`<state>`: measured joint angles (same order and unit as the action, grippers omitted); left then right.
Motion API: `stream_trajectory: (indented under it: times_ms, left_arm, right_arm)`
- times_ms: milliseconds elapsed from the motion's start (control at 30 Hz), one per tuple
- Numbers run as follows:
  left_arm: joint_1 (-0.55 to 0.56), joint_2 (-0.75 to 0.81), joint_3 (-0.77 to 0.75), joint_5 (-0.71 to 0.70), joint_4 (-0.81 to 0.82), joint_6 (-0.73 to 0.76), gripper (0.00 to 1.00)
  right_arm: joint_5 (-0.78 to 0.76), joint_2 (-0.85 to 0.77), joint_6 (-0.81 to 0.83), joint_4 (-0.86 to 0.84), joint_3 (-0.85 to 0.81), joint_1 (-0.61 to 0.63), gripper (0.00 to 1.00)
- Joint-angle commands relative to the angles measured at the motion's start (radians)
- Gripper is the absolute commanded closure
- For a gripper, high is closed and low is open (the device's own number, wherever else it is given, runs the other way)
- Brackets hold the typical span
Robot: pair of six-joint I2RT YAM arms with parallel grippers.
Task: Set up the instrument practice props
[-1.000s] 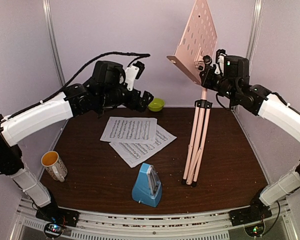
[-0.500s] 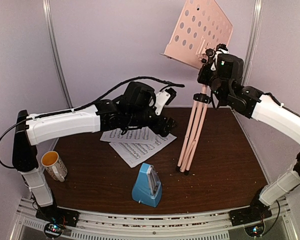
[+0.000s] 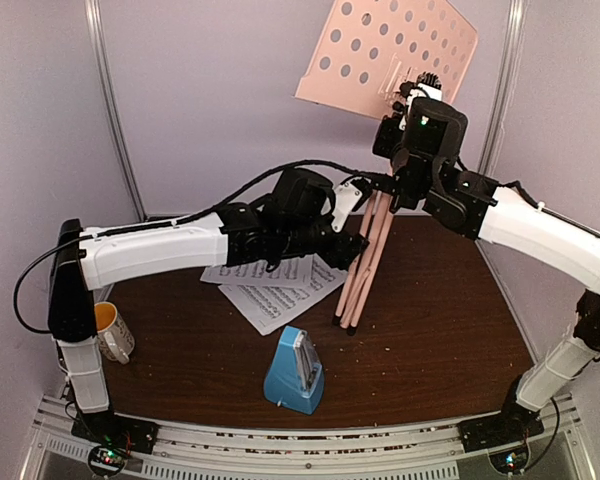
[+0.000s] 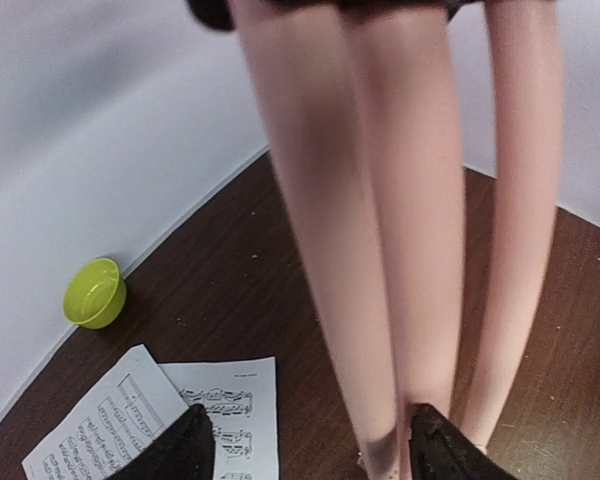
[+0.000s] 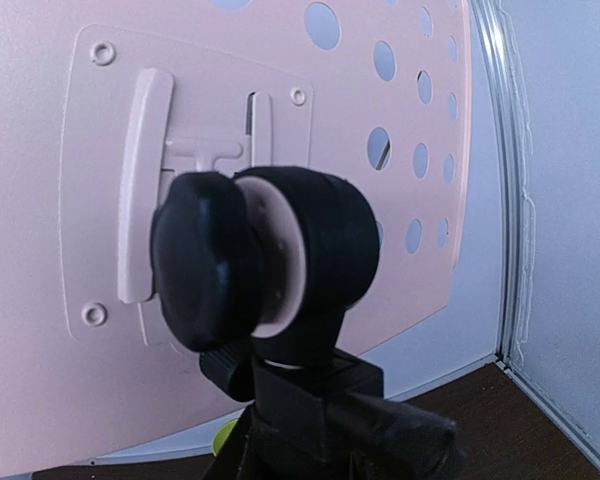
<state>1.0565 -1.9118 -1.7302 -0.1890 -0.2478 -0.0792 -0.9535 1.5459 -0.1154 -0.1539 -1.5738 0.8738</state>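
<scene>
The pink music stand is tilted, its perforated desk (image 3: pixel 390 55) high at the back and its folded legs (image 3: pixel 365 260) slanting down to feet beside the sheets. My right gripper (image 3: pixel 395 135) is shut on the stand's neck just under the desk, by the black tilt knob (image 5: pixel 205 260). My left gripper (image 3: pixel 355 245) is open and straddles the legs (image 4: pixel 380 250); its right finger (image 4: pixel 445 450) touches one leg, while the left finger (image 4: pixel 180 450) stands apart over the pages. Two sheet-music pages (image 3: pixel 280 295) lie overlapping on the table. The blue metronome (image 3: pixel 296 372) stands upright near the front.
A white mug with an orange inside (image 3: pixel 110 330) stands at the left, partly behind the left arm. A lime-green bowl (image 4: pixel 95 293) sits by the back wall. The brown table (image 3: pixel 450 320) is enclosed by white walls.
The right arm has swung the stand leftward and turned the back of its desk to face forward. The left arm has reached from the back left to the legs, its jaws narrowing around them.
</scene>
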Motion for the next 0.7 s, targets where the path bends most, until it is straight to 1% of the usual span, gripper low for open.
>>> stream_trajectory:
  times_ms: [0,100,200,433,667]
  left_arm:
    - [-0.001,-0.020,-0.039,-0.142,0.046,0.034,0.35]
    - [-0.001,-0.035,-0.055,-0.169,0.047,0.051,0.41]
    - [-0.001,-0.050,-0.071,-0.185,0.053,0.071,0.44]
    - [-0.002,-0.093,-0.128,-0.250,0.071,0.053,0.43]
    - [-0.017,-0.149,-0.201,-0.325,0.077,0.043,0.46]
  right_arm:
    - [-0.080,-0.065,0.035,-0.263,-0.091,0.011,1.00]
    - [-0.083,-0.079,0.031,-0.262,-0.075,0.015,1.00]
    - [-0.090,-0.093,-0.004,-0.247,-0.061,0.019,1.00]
    - [-0.123,-0.105,-0.101,-0.210,-0.045,0.035,1.00]
    - [-0.153,-0.096,-0.183,-0.136,-0.081,0.049,1.00]
